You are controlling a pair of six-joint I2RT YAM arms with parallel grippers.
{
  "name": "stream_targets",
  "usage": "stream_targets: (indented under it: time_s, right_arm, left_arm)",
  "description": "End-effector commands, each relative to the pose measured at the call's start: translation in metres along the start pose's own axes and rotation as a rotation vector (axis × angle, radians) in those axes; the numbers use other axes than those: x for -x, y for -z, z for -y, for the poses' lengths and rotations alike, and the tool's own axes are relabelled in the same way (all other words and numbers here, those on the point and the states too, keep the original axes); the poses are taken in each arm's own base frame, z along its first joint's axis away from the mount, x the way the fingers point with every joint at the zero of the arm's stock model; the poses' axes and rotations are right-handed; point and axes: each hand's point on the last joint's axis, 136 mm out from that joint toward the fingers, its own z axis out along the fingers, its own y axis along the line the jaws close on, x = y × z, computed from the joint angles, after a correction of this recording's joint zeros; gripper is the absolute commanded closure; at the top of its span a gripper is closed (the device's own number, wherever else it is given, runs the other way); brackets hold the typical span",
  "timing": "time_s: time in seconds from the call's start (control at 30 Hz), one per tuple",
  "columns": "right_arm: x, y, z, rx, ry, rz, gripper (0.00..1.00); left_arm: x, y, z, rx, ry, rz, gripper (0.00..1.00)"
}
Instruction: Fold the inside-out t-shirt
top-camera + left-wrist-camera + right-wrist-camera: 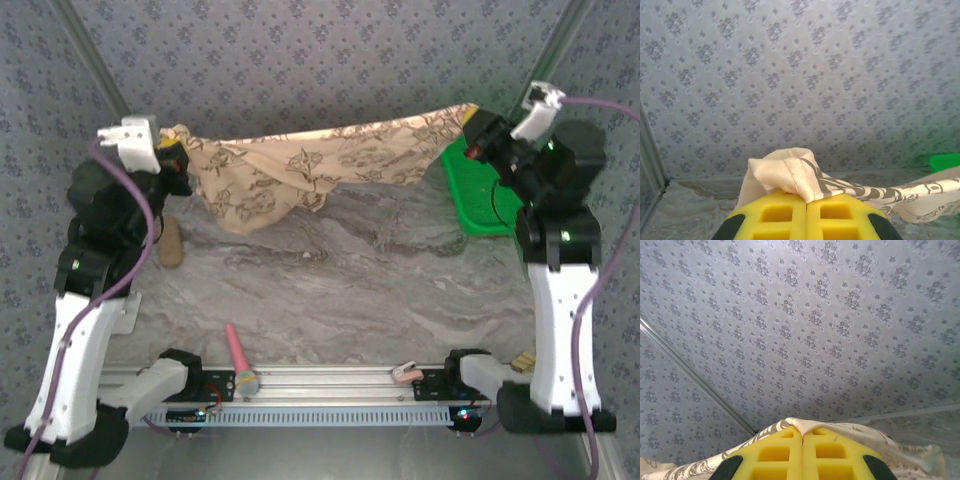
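We see the inside-out t-shirt (320, 160) stretched in the air above the far part of the tabletop (350, 290), its left half sagging lower. Our left tool (178, 158) pinches its left end and our right tool (476, 135) its right end, just above the green basket (470, 205).

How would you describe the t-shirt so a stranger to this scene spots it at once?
Find the grey marbled table. Above its far half a cloth hangs stretched between the two arms, the left gripper shut on one end and the right gripper on the other. That is the t-shirt: peach-tan with dark compass-like prints, unlike the green basket by its right end.
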Motion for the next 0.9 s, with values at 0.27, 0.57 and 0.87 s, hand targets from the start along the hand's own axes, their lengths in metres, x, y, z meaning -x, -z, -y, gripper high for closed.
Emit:
stream_targets:
  time_s: [0.27,0.57,0.87]
  right_arm:
    - [-0.004,-0.029,0.048,-0.163,0.001,-0.033,1.0]
    - [-0.017,-0.132,0.112,-0.223,-0.058,-0.122,1.0]
    - [-0.005,-0.161,0.107,-0.162,-0.041,-0.146,1.0]
  left_arm:
    - [0.042,-0.045,0.024,-0.067,-0.127,0.053,1.0]
    - [0.02,-0.158,0.002,0.08,-0.286,-0.108,1.0]
    - [0.019,-0.19,0.005,0.039,-0.319,-0.195,1.0]
